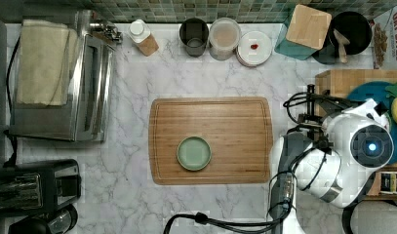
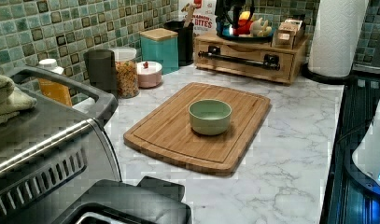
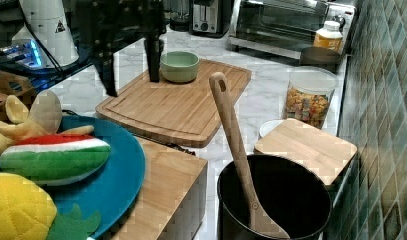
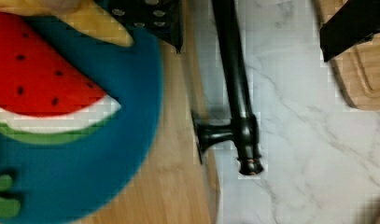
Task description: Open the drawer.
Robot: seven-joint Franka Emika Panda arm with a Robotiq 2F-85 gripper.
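White-and-grey marble countertop point(image 2: 295, 140) carries everything here, and the bamboo cutting board point(image 2: 197, 123) with a green bowl point(image 2: 210, 116) on it lies in the middle. The drawer point(image 2: 243, 58) sits shut in a light-wood box at the far end of the counter in the left view, under a blue plate point(image 3: 111, 175) of plush fruit; its long black bar handle point(image 4: 234, 79) runs across the front on black mounts.

The gripper point(image 4: 253, 23) hangs above the handle, one finger point(image 4: 150, 16) over the wooden top and the other point(image 4: 353, 25) out over the marble, so it stands wide open with the bar between them and nothing held.

To do this step well, I judge the arm should drop until the fingertips bracket the bar. It should close near the bar's middle rather than at the end by the mount point(image 4: 215, 135), so the pull stays even. Then it should draw straight out along the counter, level, toward the cutting board. A skewed pull could jam the shallow drawer or drag the whole box.

Readable writing is scarce: the cereal box point(image 1: 388, 36) reads "OAT BITES" in the top view, and the rest of its print is too small to read.
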